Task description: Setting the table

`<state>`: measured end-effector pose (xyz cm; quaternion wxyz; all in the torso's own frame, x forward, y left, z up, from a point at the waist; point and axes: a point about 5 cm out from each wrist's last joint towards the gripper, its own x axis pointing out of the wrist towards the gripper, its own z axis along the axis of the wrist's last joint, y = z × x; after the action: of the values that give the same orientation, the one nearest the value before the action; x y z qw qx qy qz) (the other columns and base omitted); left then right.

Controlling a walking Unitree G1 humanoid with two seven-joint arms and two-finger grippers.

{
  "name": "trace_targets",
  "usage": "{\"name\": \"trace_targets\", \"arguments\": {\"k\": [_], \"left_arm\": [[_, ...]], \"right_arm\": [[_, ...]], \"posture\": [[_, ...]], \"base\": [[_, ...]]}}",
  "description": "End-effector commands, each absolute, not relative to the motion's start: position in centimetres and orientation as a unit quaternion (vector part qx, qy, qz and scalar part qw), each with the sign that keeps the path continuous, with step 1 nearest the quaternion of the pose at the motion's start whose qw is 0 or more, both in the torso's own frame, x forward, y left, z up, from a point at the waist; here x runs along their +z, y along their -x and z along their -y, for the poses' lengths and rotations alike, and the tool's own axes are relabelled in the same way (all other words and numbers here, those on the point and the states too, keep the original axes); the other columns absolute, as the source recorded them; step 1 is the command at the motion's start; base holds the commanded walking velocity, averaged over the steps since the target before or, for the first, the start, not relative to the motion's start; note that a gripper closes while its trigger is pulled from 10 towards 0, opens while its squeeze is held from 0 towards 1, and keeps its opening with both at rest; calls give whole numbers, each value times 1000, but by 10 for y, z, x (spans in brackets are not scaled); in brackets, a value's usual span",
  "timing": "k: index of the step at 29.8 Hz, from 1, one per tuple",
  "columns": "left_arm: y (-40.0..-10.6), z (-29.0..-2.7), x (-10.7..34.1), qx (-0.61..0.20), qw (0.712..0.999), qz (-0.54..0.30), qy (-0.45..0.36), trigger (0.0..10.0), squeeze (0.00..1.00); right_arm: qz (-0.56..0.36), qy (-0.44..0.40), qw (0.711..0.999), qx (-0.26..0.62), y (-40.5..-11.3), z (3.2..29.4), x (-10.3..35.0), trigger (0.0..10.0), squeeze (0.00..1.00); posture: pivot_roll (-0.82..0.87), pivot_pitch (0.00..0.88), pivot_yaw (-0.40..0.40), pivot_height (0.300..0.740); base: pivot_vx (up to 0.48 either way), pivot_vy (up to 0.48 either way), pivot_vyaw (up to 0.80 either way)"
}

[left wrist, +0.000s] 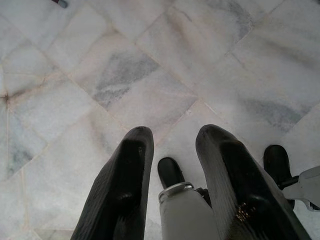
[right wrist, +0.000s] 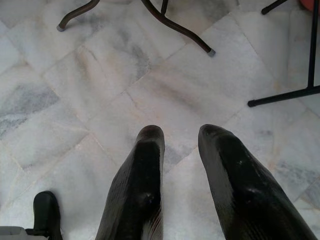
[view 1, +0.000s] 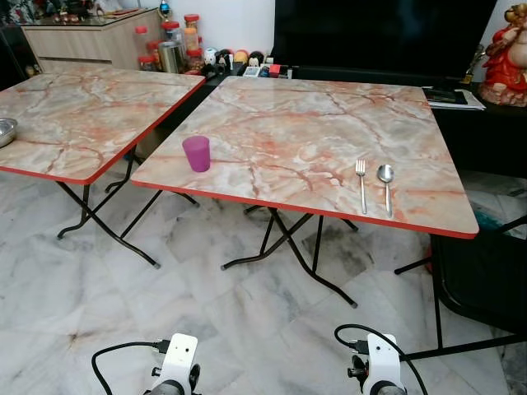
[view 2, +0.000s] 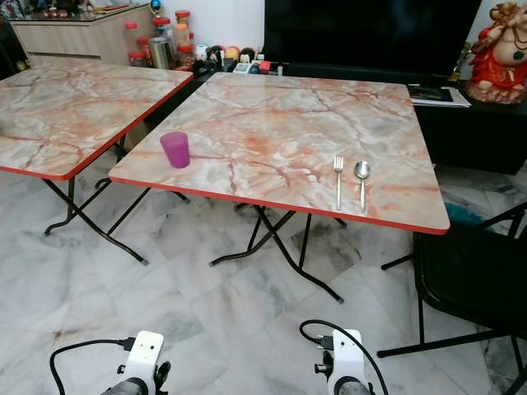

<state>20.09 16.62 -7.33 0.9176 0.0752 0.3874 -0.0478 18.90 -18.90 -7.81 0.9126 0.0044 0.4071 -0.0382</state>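
Fork (view 1: 361,184) and spoon (view 1: 386,187) lie side by side near the table (view 1: 313,123) front edge, cup (view 1: 197,153) at its left; both grippers (left wrist: 170,135) (right wrist: 181,132) hang spread over the floor (view 1: 206,304).

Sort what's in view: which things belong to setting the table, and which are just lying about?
For the job: purple cup, fork and spoon on the near marble-top table; left tool and right tool, both open, hanging over the floor.

Lying about: jars, steel bowl on the second table, red statue, black chair.
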Motion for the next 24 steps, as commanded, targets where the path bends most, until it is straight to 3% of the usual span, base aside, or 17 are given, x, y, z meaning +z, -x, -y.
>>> {"name": "trace_targets", "arguments": {"k": [1,24], "left_arm": [[-204,-168,-72,-44,917,-388,-76,10000,0],[-205,-177,-71,-33,917,-389,-79,10000,0]], "right_arm": [[-399,-7,916,-40,-195,188,-75,10000,0],[-399,-9,916,-34,-200,181,-74,10000,0]], "posture": [[-123,0,1,736],[-90,0,4,736]], "base": [[0,0,0],[0,0,0]]}}
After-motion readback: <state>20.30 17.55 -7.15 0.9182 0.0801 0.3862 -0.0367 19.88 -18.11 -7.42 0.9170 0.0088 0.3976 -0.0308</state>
